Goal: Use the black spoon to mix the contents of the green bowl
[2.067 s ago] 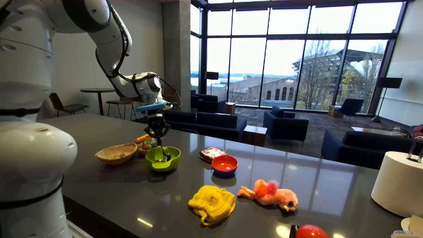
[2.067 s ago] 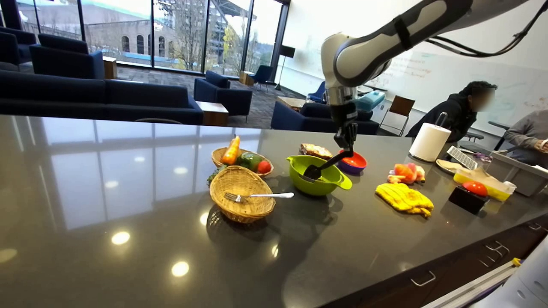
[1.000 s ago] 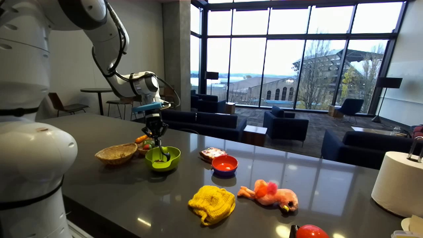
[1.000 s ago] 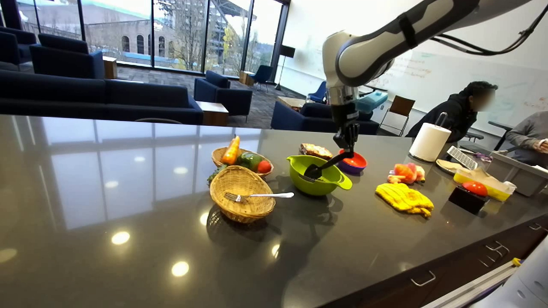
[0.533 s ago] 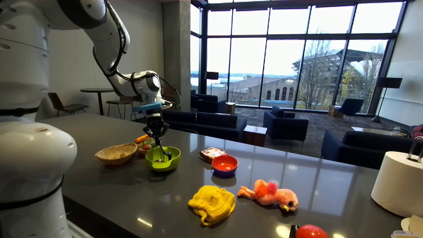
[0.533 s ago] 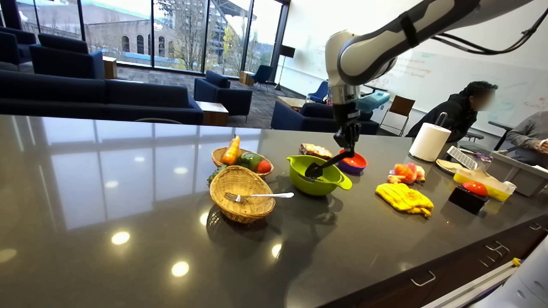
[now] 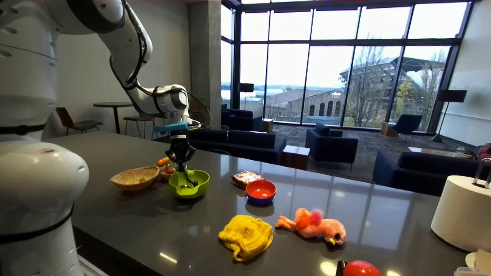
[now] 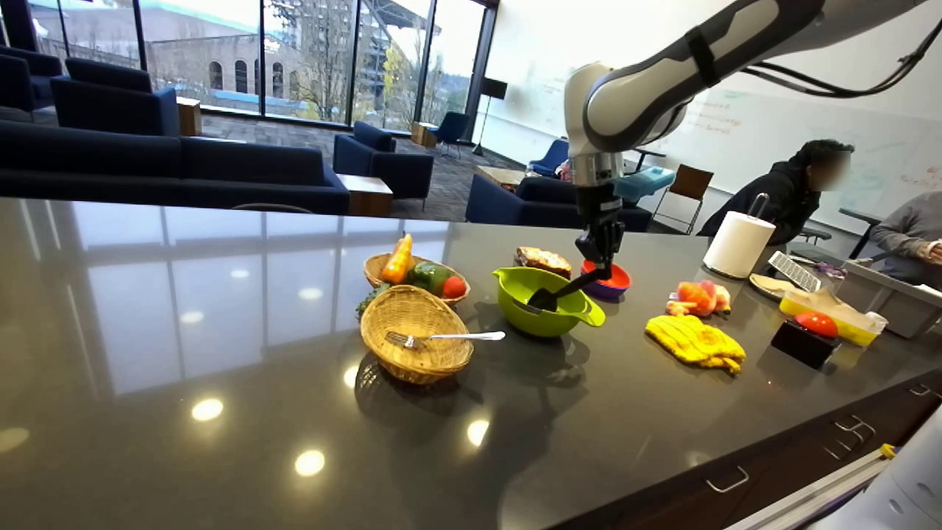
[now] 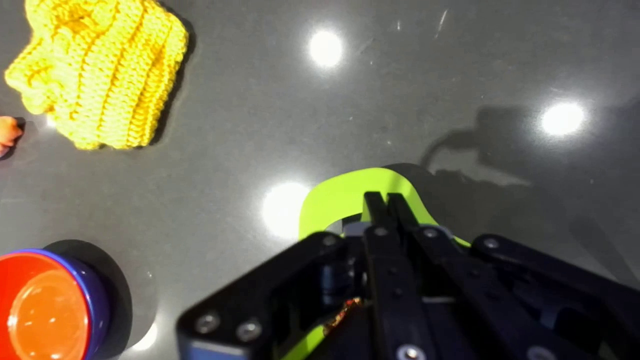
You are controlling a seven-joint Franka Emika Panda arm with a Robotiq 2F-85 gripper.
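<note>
We are holding the black spoon (image 8: 571,285) in the gripper (image 8: 603,269); its two fingers are standing almost together in the wrist view, and in an exterior view they are pinching the upper end of the handle. The spoon is slanting down to the left there, with its head lying inside the green bowl (image 8: 541,322). We are seeing small dark and reddish bits (image 7: 185,186) in that bowl, but we aren't managing to make out whether the spoon is touching them. The bowl is standing upright on the gray counter (image 8: 257,375).

To its left, a woven basket (image 8: 413,364) is holding a fork (image 8: 445,337), whose handle is reaching over the right rim. On the far side, a second basket (image 8: 374,269) is carrying a carrot (image 8: 398,260), a tomato (image 8: 453,287) and a green vegetable (image 8: 429,277).

To the right of the green bowl, we are seeing a slice of food (image 7: 245,178) just beside a red bowl (image 7: 261,200) with a purple outside. Farther right, a yellow knitted cloth (image 7: 245,235) and a pink stuffed toy (image 7: 316,227) are lying near each other.
</note>
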